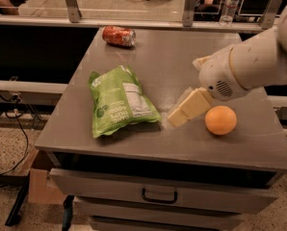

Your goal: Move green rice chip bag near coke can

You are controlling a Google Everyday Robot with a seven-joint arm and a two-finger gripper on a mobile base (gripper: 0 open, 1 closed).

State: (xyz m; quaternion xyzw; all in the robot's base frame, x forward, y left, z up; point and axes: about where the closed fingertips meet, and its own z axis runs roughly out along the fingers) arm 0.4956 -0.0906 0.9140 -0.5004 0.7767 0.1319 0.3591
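The green rice chip bag (pixel 119 101) lies flat on the grey table (pixel 182 52), left of centre, white label panel up. The coke can (pixel 118 36) lies on its side at the table's far left corner, well apart from the bag. My gripper (pixel 179 114) reaches in from the right on a white arm, low over the table just right of the bag's lower right corner. Its cream fingers (pixel 191 106) point down and left toward the bag without touching it.
A round orange fruit (pixel 220 120) sits on the table just right of my gripper. A water bottle (pixel 230 4) stands beyond the rail at the back. A drawer with a dark handle (pixel 159 196) is below the table's front edge.
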